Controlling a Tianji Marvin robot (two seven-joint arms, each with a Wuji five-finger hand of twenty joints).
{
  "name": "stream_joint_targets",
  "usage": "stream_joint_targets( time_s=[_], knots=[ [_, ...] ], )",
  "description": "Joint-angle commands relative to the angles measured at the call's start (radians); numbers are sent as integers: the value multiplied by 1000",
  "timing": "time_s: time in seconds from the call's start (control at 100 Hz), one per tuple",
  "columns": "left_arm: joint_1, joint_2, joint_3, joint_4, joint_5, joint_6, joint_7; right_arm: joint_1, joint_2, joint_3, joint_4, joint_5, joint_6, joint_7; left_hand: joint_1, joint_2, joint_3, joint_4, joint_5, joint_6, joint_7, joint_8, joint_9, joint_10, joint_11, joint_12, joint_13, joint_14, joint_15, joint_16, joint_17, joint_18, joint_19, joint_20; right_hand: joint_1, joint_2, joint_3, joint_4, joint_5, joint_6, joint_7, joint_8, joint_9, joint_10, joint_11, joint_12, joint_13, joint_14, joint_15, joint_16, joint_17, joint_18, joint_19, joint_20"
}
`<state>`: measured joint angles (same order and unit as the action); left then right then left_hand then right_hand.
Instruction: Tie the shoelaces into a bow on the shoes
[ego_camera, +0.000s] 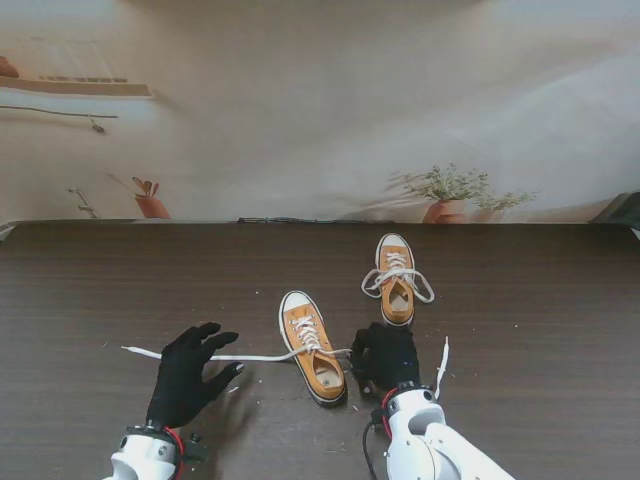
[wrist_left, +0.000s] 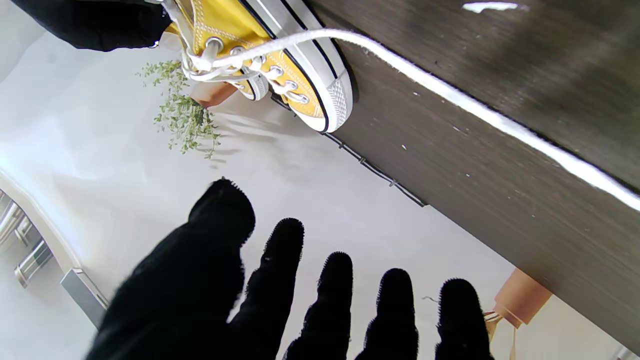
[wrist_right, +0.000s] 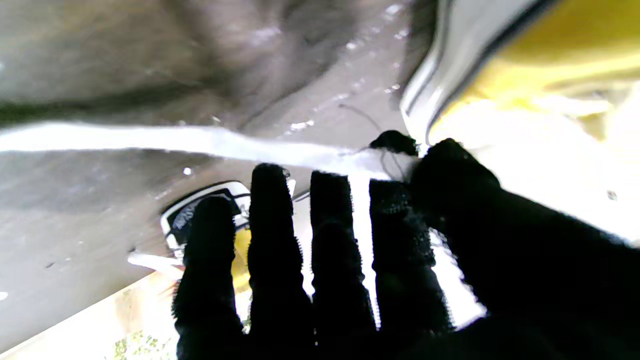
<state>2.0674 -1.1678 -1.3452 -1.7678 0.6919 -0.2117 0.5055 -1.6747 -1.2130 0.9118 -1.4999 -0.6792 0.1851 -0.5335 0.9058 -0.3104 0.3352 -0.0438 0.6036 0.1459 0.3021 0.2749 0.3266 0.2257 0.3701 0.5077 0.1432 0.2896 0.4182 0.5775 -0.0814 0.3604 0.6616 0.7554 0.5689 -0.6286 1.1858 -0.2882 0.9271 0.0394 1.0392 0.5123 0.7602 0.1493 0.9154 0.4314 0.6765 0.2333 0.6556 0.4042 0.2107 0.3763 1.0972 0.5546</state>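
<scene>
Two yellow sneakers with white laces lie on the dark table. The near shoe (ego_camera: 312, 345) (wrist_left: 300, 75) (wrist_right: 525, 75) sits between my hands. Its left lace (ego_camera: 200, 355) (wrist_left: 500, 125) stretches straight out to the left across the table. My left hand (ego_camera: 190, 375) (wrist_left: 300, 300) hovers open over that lace with its fingers spread, holding nothing. My right hand (ego_camera: 384, 355) (wrist_right: 350, 260) is against the shoe's right side, thumb and index finger still partly open near the right lace (wrist_right: 150, 140), whose free end (ego_camera: 441, 365) trails to the right. The far shoe (ego_camera: 396, 278) has looped laces.
The table's far edge (ego_camera: 300, 221) meets a printed backdrop with potted plants (ego_camera: 447, 195). Small white specks lie on the wood near my left hand.
</scene>
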Motion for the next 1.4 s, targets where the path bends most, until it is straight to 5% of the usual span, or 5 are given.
stream_joint_targets(
  time_s=[0.0, 0.58, 0.85, 1.06, 1.39],
  knots=[
    [4, -5, 5, -3, -13, -1, -11, -11, 4, 7, -21, 25, -19, 16, 6, 37, -40, 18, 31, -17, 8, 17, 5, 11, -6, -14, 22, 6, -3, -9, -3, -35, 11, -3, 46, 15, -13, -14, 40, 4, 57, 54, 53, -26, 14, -2, 26, -9, 14, -7, 1, 2, 13, -6],
    [-10, -21, 11, 25, -56, -119, 38, -59, -24, 95, -153, 397, -24, 158, 88, 53, -111, 13, 64, -21, 51, 40, 37, 28, 16, -8, 7, 11, 0, -15, -9, -74, -107, -76, 48, 20, -17, -15, 24, 20, 53, 120, 620, 15, -32, -21, 609, 50, -6, -15, 276, 30, 25, -93],
    [-2, -25, 3, 21, -52, -140, 58, -73, -32, 113, -195, 531, 1, 194, 101, 54, -130, 15, 76, -15, 51, 39, 50, 36, 21, -9, 19, 13, 12, -20, 8, -88, -164, -112, 47, -5, -15, -12, 19, 52, 70, 67, 695, -31, 247, 106, 627, -10, 690, 223, 790, 221, 316, -163],
    [-28, -8, 6, 46, 19, -133, 43, -77, 16, 119, -208, 478, -57, 339, 76, 54, -134, 21, 79, -21, 42, 34, 121, 22, 40, -4, 99, 30, 38, -21, 69, -36, -168, -123, 9, 29, -64, -8, -10, -43, 76, 32, 635, -90, 341, 249, 629, -112, 1050, 406, 953, 128, 838, 326],
    [-53, 43, -15, 6, 74, -17, -212, -116, 90, 217, -291, 297, -152, 520, 7, 32, -132, 28, -34, -17, -42, -7, 133, -4, 18, -10, 140, 22, 37, -29, 82, -10, -78, -85, -111, -63, -55, -11, -58, -111, -6, -166, 587, -180, 374, 406, 637, -263, 1123, 448, 996, -107, 997, 459]
  ],
)
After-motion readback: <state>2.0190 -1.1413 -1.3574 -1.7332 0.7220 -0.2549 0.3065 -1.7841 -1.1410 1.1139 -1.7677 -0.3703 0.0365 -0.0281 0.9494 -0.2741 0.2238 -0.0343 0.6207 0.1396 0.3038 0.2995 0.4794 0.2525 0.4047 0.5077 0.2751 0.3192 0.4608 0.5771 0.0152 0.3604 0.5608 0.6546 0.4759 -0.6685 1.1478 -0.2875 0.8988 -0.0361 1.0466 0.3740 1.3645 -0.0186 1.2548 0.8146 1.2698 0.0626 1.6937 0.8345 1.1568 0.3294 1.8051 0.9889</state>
